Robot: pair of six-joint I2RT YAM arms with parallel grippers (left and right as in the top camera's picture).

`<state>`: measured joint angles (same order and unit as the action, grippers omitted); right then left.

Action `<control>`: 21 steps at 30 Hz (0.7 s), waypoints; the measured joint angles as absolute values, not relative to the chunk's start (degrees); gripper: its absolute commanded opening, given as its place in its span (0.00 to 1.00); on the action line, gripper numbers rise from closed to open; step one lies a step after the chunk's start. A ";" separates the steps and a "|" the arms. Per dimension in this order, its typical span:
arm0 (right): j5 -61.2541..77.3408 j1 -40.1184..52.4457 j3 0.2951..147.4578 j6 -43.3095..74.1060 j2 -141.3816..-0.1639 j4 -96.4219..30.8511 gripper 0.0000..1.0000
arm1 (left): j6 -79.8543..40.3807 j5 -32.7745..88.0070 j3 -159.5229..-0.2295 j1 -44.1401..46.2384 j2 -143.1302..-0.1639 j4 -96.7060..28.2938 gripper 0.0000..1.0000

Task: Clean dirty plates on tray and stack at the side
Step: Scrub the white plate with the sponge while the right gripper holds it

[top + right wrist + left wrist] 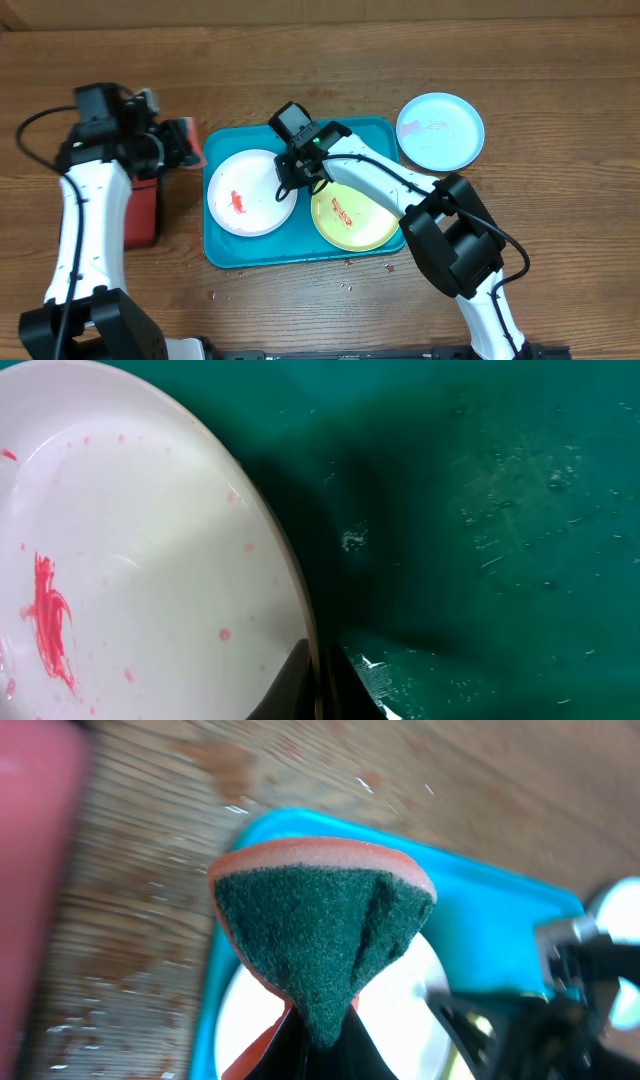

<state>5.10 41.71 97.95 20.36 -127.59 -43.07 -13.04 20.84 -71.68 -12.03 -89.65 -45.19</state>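
The teal tray (225,255) holds the white plate (245,195) with a red smear and the yellow-green plate (360,225) with an orange smear. The light blue plate (440,132) lies on the table right of the tray. My right gripper (296,180) is shut on the white plate's right rim; the right wrist view shows the fingers (325,680) pinching the rim of the white plate (130,560) over the tray floor (480,510). My left gripper (180,145) is shut on a green and orange sponge (315,930), left of the tray (480,935).
A red container (140,210) stands left of the tray under my left arm. Small crumbs lie on the wood (350,275) in front of the tray. The wooden table extends beyond on all sides.
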 measured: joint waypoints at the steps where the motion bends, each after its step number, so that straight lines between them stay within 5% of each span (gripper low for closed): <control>1: 5.04 41.54 97.91 20.67 -127.59 -43.11 0.04 | -13.04 20.82 -71.68 -10.87 -89.65 -45.32 0.04; 21: 2.13 40.40 96.95 25.21 -128.14 -43.33 0.04 | -13.08 18.09 -71.85 4.01 -102.67 -46.61 0.04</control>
<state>2.13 40.40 96.95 25.21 -128.14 -43.33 -13.08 18.09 -71.85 4.01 -102.67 -46.61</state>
